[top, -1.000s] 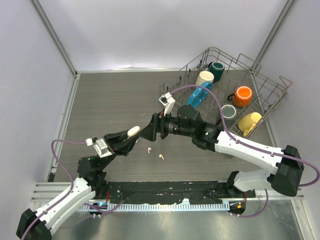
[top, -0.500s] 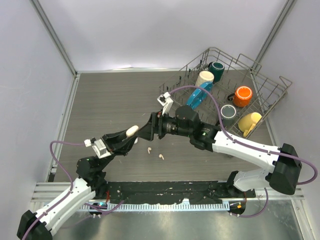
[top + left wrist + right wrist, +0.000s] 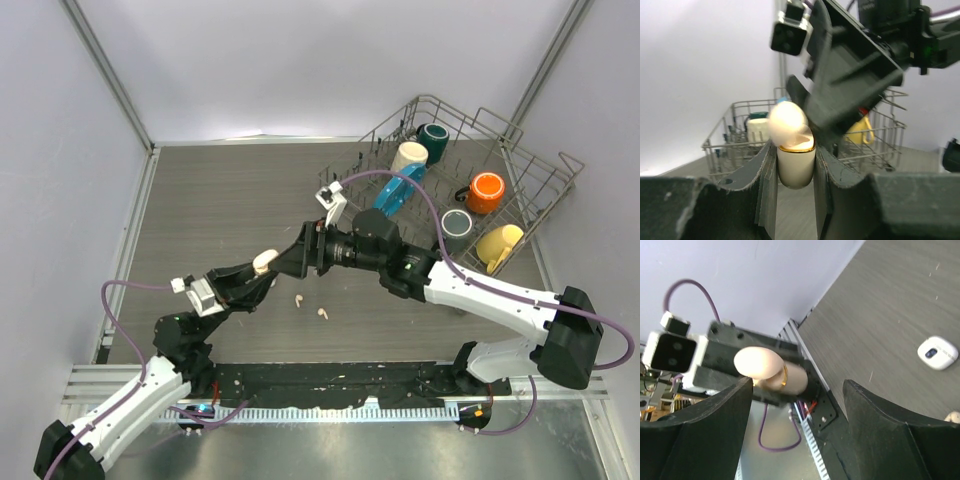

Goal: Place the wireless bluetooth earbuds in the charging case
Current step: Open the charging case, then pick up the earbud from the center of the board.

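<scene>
Two earbuds [image 3: 298, 299] loose on table [image 3: 200, 200], unmoved since earlier; charging case [image 3: 796, 167] (peach, lid flipped up) clenched in left gripper [image 3: 262, 270], held off table; right gripper [image 3: 797, 390] spread wide, holding nothing, facing case, edged slightly nearer than second ago.

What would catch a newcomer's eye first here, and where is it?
The peach-beige charging case, lid open, clamped in the left gripper above mid-table, with the open right gripper facing it. Then the wire rack of coloured mugs in the far right corner, and two earbuds lying on the table.
</scene>
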Motion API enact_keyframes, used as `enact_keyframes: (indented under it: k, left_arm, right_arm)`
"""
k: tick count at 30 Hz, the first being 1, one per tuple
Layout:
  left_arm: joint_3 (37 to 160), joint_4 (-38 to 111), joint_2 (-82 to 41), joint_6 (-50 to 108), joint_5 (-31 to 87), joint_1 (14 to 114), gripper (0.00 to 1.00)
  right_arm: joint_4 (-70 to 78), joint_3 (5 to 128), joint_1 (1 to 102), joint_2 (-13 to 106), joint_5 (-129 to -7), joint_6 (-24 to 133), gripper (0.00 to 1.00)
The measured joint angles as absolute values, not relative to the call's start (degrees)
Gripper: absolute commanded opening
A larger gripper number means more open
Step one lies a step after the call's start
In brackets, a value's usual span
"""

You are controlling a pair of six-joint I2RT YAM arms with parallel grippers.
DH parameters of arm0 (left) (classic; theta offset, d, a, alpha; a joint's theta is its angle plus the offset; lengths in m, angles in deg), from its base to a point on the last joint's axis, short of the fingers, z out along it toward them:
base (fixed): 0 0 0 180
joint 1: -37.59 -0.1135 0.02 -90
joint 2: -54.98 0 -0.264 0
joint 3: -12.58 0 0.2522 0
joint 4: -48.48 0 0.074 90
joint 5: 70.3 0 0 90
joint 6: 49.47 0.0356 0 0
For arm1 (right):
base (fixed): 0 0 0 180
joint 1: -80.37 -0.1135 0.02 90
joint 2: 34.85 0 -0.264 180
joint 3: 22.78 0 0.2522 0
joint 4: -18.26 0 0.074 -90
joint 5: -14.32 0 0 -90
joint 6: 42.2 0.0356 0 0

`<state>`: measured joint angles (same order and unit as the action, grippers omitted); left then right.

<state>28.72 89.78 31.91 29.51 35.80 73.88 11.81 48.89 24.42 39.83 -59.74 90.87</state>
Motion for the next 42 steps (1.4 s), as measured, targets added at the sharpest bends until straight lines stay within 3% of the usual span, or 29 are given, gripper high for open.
enact_keyframes:
  k: [8,19,29,42]
  left_arm:
    - [28.72,87.64,31.81,29.44,40.61,74.51,0.0]
    - [28.72,86.94,33.84,29.46,38.83,74.51,0.0]
    - [28.72,82.29,40.96,30.38,36.02,74.51,0.0]
    - [28.72,75.07,47.76,30.91,35.64,74.51,0.0]
  right_arm:
    - [16.97,48.84,26.89,40.51,-60.79,93.55,0.78]
    - [17.1,46.35,27.18,36.16,-62.91,93.62,0.77]
    - [2.83,45.46,27.33,22.89,-82.84,83.87,0.5]
    - [-8.45,36.6,27.61,36.33,-78.9,76.57,0.38]
